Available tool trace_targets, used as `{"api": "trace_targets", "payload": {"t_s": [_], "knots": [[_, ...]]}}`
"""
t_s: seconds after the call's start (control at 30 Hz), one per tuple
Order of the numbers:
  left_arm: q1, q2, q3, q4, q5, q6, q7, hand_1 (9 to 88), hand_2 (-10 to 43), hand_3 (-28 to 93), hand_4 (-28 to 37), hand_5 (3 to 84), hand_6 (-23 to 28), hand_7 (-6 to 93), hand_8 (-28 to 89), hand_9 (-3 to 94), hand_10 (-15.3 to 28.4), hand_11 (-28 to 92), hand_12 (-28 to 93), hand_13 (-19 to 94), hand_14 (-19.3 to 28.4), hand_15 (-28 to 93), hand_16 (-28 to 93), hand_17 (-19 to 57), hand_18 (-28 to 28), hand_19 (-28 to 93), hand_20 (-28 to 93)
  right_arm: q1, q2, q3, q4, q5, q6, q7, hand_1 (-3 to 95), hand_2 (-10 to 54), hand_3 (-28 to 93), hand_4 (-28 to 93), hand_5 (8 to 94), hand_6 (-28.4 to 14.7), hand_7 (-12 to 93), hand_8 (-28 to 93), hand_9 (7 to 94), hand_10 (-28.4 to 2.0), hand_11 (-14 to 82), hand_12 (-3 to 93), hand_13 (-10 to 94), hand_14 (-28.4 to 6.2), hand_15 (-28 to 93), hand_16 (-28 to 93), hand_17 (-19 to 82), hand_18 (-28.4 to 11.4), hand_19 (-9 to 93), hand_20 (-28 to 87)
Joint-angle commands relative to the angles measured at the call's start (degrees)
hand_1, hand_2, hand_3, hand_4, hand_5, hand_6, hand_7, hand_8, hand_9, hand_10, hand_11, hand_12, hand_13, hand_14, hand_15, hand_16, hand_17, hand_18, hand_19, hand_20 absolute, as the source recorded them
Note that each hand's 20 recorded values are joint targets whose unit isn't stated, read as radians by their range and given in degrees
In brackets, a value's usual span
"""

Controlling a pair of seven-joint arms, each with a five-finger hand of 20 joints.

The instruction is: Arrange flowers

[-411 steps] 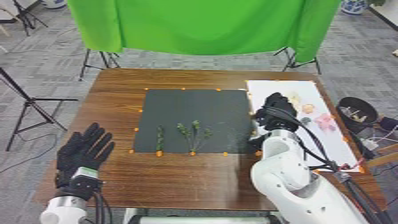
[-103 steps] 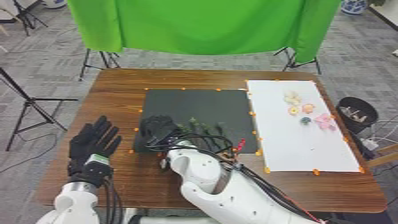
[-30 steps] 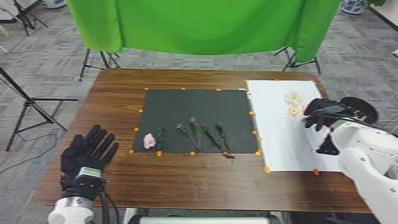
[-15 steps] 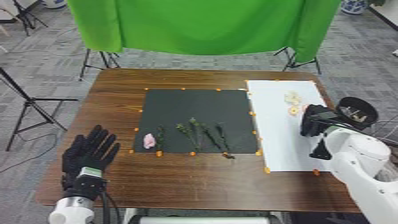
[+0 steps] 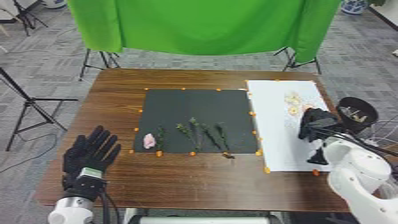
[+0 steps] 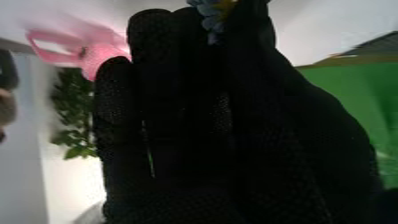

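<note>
Right fingers point(image 5: 317, 120) have moved rightward, straight, any hold unclear; left fingers point(image 5: 91, 150) spread, empty, near a label point(image 5: 91, 172).

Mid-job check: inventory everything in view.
Brown wooden table: one
Rectangular dark-grey mat: one, on table
Leafy stems: several, green, mat's near half
Oval flower: one, pink, mat's near left
Rectangular white sheet: one, table's right
Small flowers: several, pale, sheet's far half
Petalled flower: one, blue, by right fingertips
Small markers: many, orange, mat and sheet edges
Round bin: one, black, right of table
Hanging cloth: one, green, beyond table
Left gloved hand: one, black, table's near left
Right gloved hand: one, black, over sheet
</note>
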Motion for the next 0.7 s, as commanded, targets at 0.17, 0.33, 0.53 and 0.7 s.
{"api": "trace_targets", "payload": {"t_s": [0.17,0.33,0.53,0.7], "knots": [[1.30,-1.18,-0.54,0.20,0.95,-0.84,-0.39,28.4,18.0,73,-28.3,40.4,9.8,18.6,-10,30.8,15.8,27,10,23,16.3,43,-9,-7.6,14.5,39,9,13.17,-5.05,-10.30,-3.13,1.66,7.93,-5.90,61.7,-9.5,73,-28,80.8,2.3,20,1,88.7,-7.5,6.7,40.1,73,-7.0,35,47,30,-18.2,72,37],[0.00,-1.62,0.64,0.86,1.10,-0.95,-1.02,28.8,17.8,73,-28.3,40.4,9.8,18.5,-10,30.9,15.8,27,10,23,16.2,43,-9,-7.6,14.5,39,9,26.03,-9.74,-24.41,3.76,3.35,15.65,-9.00,61.6,-9.5,73,-28,80.8,2.5,20,1,88.8,-7.2,6.8,40.2,73,-6.9,35,47,30,-18.3,72,38],[-0.71,-1.74,1.78,1.18,1.71,-1.47,-2.04,28.9,17.7,73,-28.3,40.5,9.8,18.4,-10,31.1,15.7,27,10,23,16.1,43,-9,-7.6,14.5,39,9,36.57,-17.62,-36.24,11.27,5.68,15.96,-12.47,61.8,-9.5,72,-28,81.1,2.6,20,1,89.1,-7.1,6.9,40.2,73,-6.7,35,47,30,-18.2,73,38],[-1.07,-1.33,2.14,1.38,1.91,-1.04,-1.66,28.8,17.8,73,-28.2,40.5,9.8,18.2,-9,31.0,15.7,27,10,23,16.1,43,-9,-7.7,14.5,39,9,41.03,-23.00,-41.80,16.79,6.02,14.57,-13.25,61.6,-9.5,72,-28,80.7,2.9,20,1,88.9,-7.1,6.7,40.2,73,-6.3,35,47,30,-18.1,73,38]]}}
